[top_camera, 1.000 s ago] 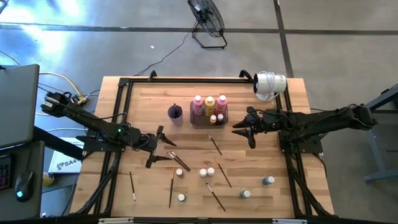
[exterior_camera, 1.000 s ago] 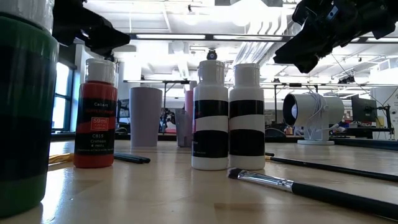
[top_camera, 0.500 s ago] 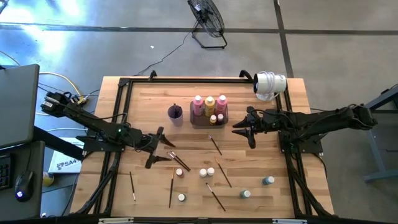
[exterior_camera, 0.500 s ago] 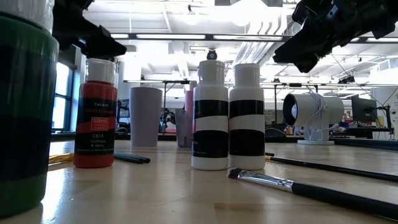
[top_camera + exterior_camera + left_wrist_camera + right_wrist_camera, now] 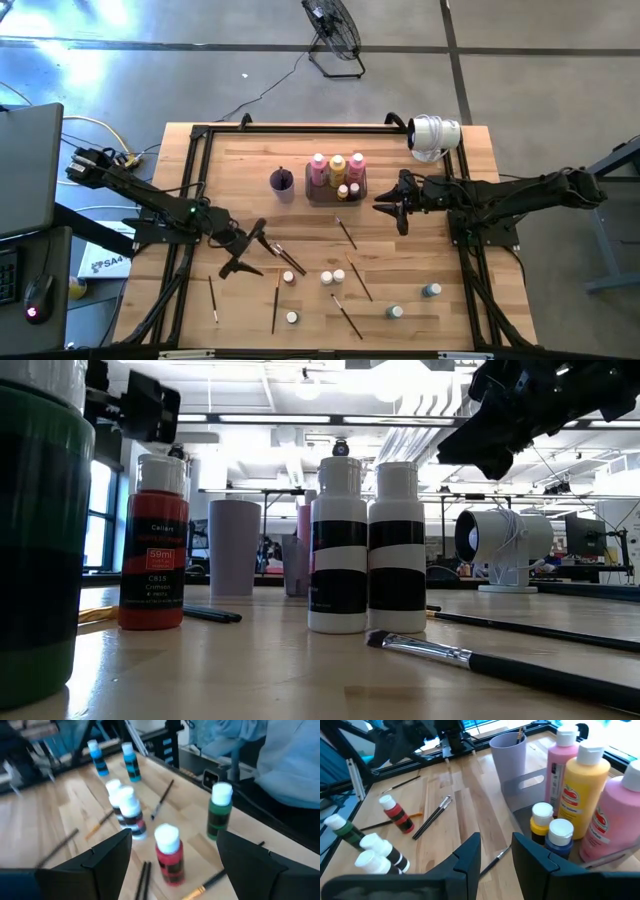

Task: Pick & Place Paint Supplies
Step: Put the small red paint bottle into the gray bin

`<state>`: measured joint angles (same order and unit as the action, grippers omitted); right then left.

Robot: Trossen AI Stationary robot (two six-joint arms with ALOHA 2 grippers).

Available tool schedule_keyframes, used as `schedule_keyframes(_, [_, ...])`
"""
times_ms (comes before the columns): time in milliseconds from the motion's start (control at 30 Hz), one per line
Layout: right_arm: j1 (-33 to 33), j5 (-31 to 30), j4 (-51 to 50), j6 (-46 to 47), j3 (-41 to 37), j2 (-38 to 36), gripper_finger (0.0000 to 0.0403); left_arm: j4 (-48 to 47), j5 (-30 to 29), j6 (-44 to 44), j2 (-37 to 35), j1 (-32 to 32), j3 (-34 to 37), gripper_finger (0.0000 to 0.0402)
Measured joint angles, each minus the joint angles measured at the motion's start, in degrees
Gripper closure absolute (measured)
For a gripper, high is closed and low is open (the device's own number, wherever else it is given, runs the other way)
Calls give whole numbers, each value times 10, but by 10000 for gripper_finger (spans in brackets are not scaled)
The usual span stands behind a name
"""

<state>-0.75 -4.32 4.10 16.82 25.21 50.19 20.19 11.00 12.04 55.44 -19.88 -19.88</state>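
Two arms are over the bench [image 5: 230, 150] as I watch. My left gripper [image 5: 252, 250] reaches in from the left side, angled toward the middle of the bench, and its fingers [image 5: 105, 857] stand wide apart with nothing between them. Just ahead of those fingers stands the red bottle [image 5: 169, 852] with its white cap, upright, with a pair of dark-handled brushes [image 5: 144, 879] lying just beside it, nearer the fingers. Past the red bottle, two black-and-white bottles [image 5: 129, 812] stand touching each other, a green bottle [image 5: 219, 810] stands off to one side, and two blue bottles [image 5: 114, 760] stand well beyond them.

My right gripper [image 5: 392, 207] reaches in from the right side, held level above the bench, just beside the dark grey tray [image 5: 325, 197]. Its fingers [image 5: 465, 860] are a narrow gap apart and grip nothing. Just ahead of them, in the tray, stand two pink bottles [image 5: 560, 767], a yellow-orange bottle [image 5: 585, 790] between them, and two tiny bottles, one yellow [image 5: 541, 822] and one blue [image 5: 560, 840], nearest the fingers. The purple cup [image 5: 509, 755] stands just beside the tray, farther from the fingers, with what looks like a brush handle showing in it. A thin brush [image 5: 346, 233] lies on the bench between the two grippers, and more brushes and small bottles lie scattered nearer the bench's front edge.
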Motion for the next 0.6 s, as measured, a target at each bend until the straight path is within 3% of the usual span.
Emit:
schedule_keyframes(300, [0, -3, 5, -14, 0, 0, 302, -5, -6, -111, 0, 0, 1, 114])
schedule_keyframes(600, [0, -3, 6, -19, 0, 0, 302, -5, -19, -81, 28, 0, 1, 114])
